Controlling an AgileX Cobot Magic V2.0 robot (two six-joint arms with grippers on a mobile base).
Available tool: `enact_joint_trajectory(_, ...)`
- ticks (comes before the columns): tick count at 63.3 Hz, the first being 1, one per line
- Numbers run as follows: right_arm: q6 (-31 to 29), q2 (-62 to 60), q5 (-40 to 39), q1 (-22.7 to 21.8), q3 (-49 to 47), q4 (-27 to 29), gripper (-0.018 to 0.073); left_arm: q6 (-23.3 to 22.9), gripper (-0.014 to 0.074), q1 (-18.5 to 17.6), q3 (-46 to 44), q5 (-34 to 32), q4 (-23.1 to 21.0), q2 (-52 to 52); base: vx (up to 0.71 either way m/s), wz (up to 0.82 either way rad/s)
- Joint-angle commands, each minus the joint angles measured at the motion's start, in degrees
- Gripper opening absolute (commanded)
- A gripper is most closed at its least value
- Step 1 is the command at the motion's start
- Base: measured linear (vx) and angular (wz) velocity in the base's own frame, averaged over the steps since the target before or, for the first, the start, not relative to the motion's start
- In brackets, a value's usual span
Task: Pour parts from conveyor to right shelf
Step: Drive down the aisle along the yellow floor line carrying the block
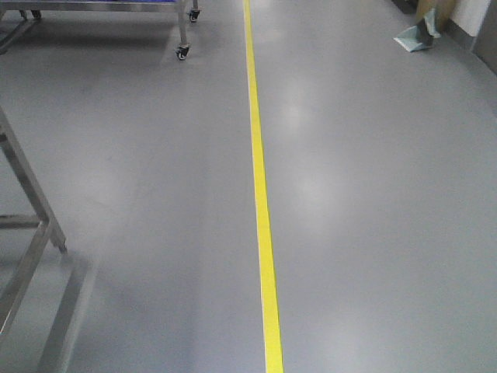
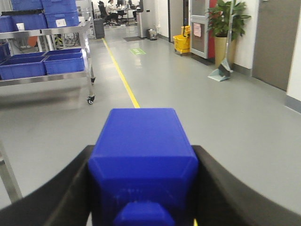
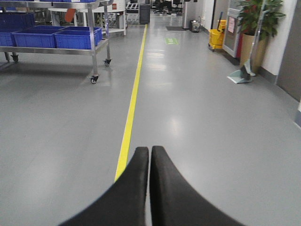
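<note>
Blue part [image 2: 143, 136] fills my left wrist view, clamped between the left gripper's [image 2: 143, 157] black fingers [image 2: 56, 197], knob toward the camera. Right gripper [image 3: 149, 157] hangs over grey floor [image 3: 211, 117], fingers pressed together. I see a steel shelf [image 3: 51, 49] with blue bins [image 3: 75, 37] well ahead, left of the yellow line [image 3: 131, 103].

blue plastic cube-like block [image 2: 143, 155]: smooth finish noted | grey floor [image 1: 373, 202]: polished gloss noted | stainless-steel wheeled rack [image 3: 94, 56], 10 o'clock: shiny

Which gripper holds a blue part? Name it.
The left gripper: its jaws clamp the blue part, while the right gripper is shut on nothing.
</note>
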Motion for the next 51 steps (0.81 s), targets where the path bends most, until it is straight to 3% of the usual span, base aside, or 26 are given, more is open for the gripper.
enact_joint_trajectory(1, -0.46, -0.61, -4.38, -0.08, 0.84, -0.17, -0.0009, -0.49, -0.0006, -0.13, -1.45, -4.97, 0.03, 0.77, 0.93, 0.16)
enact_joint_trajectory(51, -0.46, -0.61, -4.19, -0.08, 0.84, -0.17, -0.0009, -0.49, -0.0006, -0.13, -1.45, -4.96, 0.03, 0.77, 0.94, -0.02)
